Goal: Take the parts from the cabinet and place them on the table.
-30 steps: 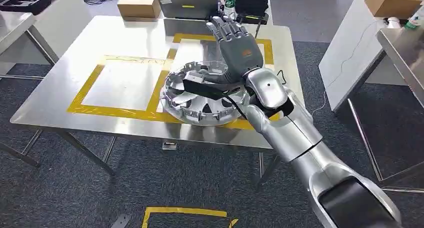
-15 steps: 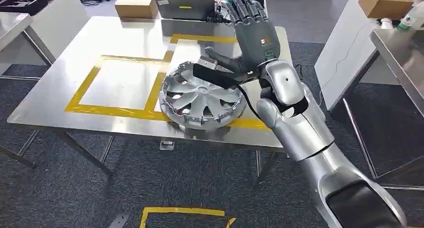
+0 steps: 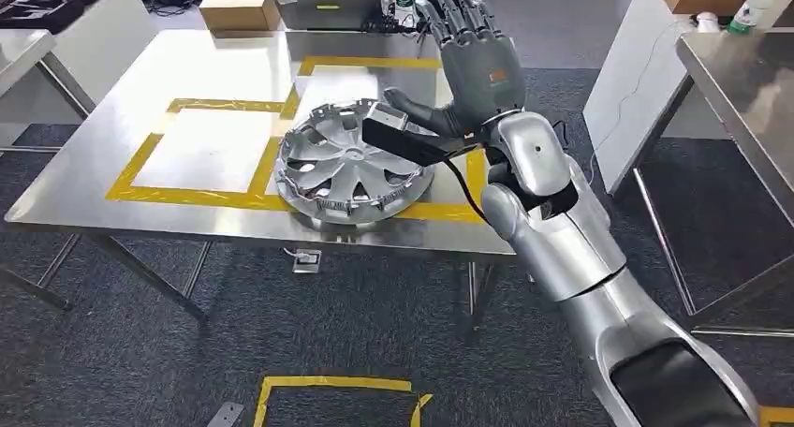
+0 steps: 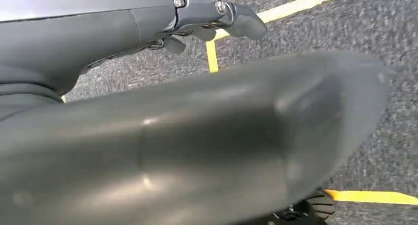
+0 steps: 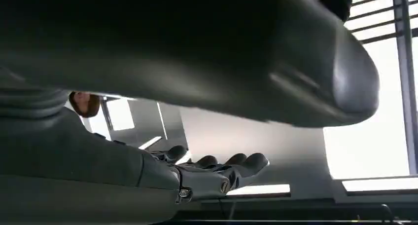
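Nearest you, the silver right arm (image 3: 562, 249) rises from the lower right. The wheel cover (image 3: 351, 169) lies flat on the steel table (image 3: 112, 179), overlapping the yellow tape (image 3: 201, 198). Above its far right edge your right hand (image 3: 473, 62) is raised, fingers spread wide, holding nothing. Your left hand (image 4: 217, 18) hangs over carpet; its grasp is unclear. Beyond the table sits a cardboard box (image 3: 234, 6).

Right edge of the wheel cover (image 3: 351, 169) hidden behind the right hand (image 3: 473, 66) and wrist; table (image 3: 215, 62) far edge cut off by clutter.
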